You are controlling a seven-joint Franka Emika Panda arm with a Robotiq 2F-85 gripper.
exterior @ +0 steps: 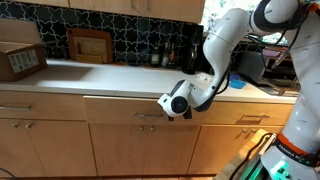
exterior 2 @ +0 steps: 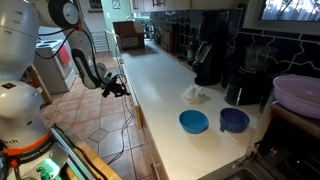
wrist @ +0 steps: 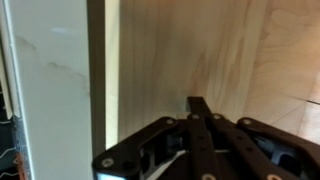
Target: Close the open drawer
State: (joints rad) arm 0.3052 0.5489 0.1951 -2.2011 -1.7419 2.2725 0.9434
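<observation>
We're right up against the drawer (exterior: 125,108) now, the wide light-wood front just under the counter (exterior: 120,75), and its long axis runs level along the cabinet run. The gripper (exterior: 188,110) sits a little off the middle of that front, toward the robot's base. In the wrist view the wood grain of the drawer (wrist: 190,50) fills almost everything ahead of the gripper (wrist: 198,104), so the front lies straight ahead of the fingertips, touching or as good as. The fingers (wrist: 200,118) look drawn together into one narrow bar with nothing between them. The pale counter edge (wrist: 45,80) runs along one side of that view, with a dark strip between it and the wood. We can't tell from here how far the drawer stands out, but in the exterior view it visibly stands out from the cabinet. We judge the move ahead to be a straight push square to the front, into the cabinet. Pushing a little off-centre, we reckon the drawer could skew on its runners.
</observation>
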